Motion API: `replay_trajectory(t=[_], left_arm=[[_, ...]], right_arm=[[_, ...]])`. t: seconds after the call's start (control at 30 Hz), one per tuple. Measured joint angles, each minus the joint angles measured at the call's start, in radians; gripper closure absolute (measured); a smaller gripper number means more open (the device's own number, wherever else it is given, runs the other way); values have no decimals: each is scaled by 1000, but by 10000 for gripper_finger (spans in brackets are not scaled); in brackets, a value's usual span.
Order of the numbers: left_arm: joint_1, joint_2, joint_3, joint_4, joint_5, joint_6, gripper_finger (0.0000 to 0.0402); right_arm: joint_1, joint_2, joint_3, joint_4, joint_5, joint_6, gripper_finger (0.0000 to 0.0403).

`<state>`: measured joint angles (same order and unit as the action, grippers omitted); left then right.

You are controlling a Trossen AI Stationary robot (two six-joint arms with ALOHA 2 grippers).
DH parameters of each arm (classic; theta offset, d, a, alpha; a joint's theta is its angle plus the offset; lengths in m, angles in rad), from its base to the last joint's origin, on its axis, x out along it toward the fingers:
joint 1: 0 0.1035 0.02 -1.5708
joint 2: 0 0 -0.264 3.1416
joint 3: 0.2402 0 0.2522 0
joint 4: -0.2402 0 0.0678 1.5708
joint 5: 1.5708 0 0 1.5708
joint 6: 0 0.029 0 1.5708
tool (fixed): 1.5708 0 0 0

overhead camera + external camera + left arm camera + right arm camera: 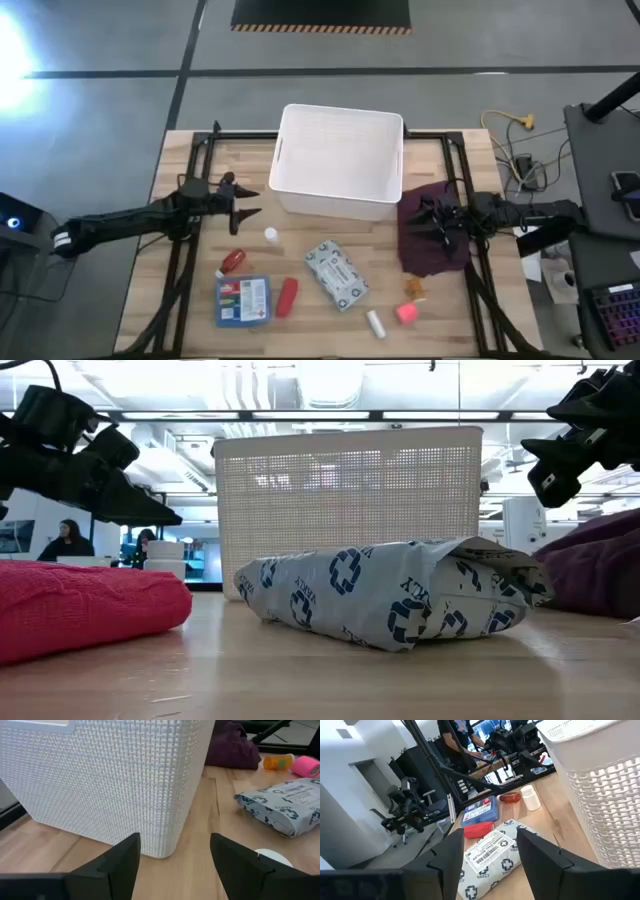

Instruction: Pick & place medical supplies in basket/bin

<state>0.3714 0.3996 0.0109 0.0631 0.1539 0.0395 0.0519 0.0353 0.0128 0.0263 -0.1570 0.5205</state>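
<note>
A wooden bench [200, 300] is seen from above, with a large white bin [340, 160] standing at its far middle. The bin looks empty.

The left gripper [246, 201] hovers just beside the bin's left front corner, its fingers [112, 865] spread apart and holding nothing. The right gripper [432, 222] hangs over a maroon cloth [430, 255] lying to the right of the bin; its fingers [445, 857] are also spread and empty.

The supplies lie on the bench in front of the bin, none inside it. A small white bottle [270, 234] sits nearest the bin, just in front of its left side. A small red bottle [233, 261] lies nearer the left arm. In front of that rests a blue first-aid box [243, 300], with a red roll [287, 296] just beside it on the right. A grey-white patterned packet [337, 274] lies in the middle, tilted. Toward the right front are a white roll [375, 323], a pink roll [405, 313] and a small orange bottle [413, 290], the last near the cloth's front edge.

In the level view, people sit at desks in the room behind the bench.
</note>
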Motion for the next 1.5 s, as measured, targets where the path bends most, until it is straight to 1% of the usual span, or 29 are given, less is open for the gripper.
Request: replay_trajectory(t=[1.1,1.13,1.17,1.2,1.27,1.3,1.37,1.43,1.5], left_arm=[[0,0,0,0,0,0,178],[0,0,0,0,0,0,178],[0,0,0,0,0,0,178],[0,0,0,0,0,0,178],[0,0,0,0,0,0,178],[0,0,0,0,0,0,178],[0,0,0,0,0,0,178],[0,0,0,0,0,0,178],[0,0,0,0,0,0,178]], right_arm=[[0,0,0,3,2,1,229],[0,1,0,20,34,36,229],[0,4,1,39,84,104,229],[-1,6,1,50,124,213,229],[0,8,1,90,172,461,229],[0,8,1,103,205,551,229],[0,12,2,98,287,638,229],[-1,16,0,104,365,678,229],[0,12,0,149,386,725,229]])
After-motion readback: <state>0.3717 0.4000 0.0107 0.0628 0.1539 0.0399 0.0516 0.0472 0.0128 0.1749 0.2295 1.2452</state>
